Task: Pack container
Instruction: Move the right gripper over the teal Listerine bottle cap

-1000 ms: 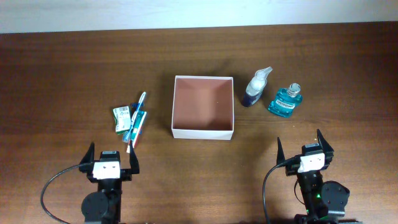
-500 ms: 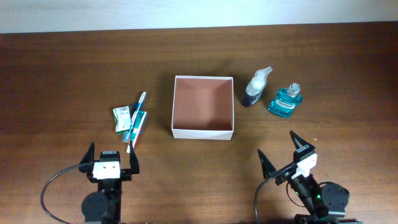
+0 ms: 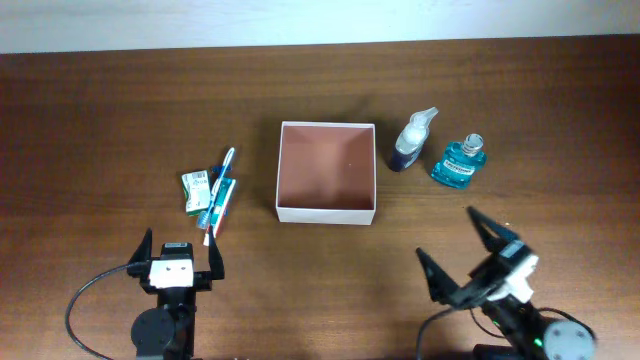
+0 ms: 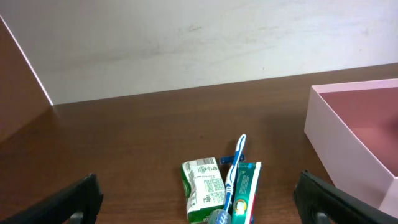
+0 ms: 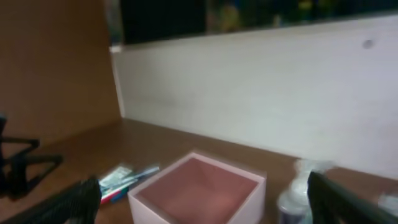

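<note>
Even bright light; right wrist view blurred.

dark brown wood-grain tabletop, filling almost the whole overhead view. along its far edge, a pale off-white wall, plain and matte. from the left wrist view, faint scuffs and marks on that wall, and a flat brown panel at the tabletop's left edge, its top slanting across the corner of the frame. from the right wrist view, all blurred: pale wall again, brown panel to the left, and above the wall a dark band with smeared specks of colour, too soft to identify. soft, even light; only weak shadows.
</note>
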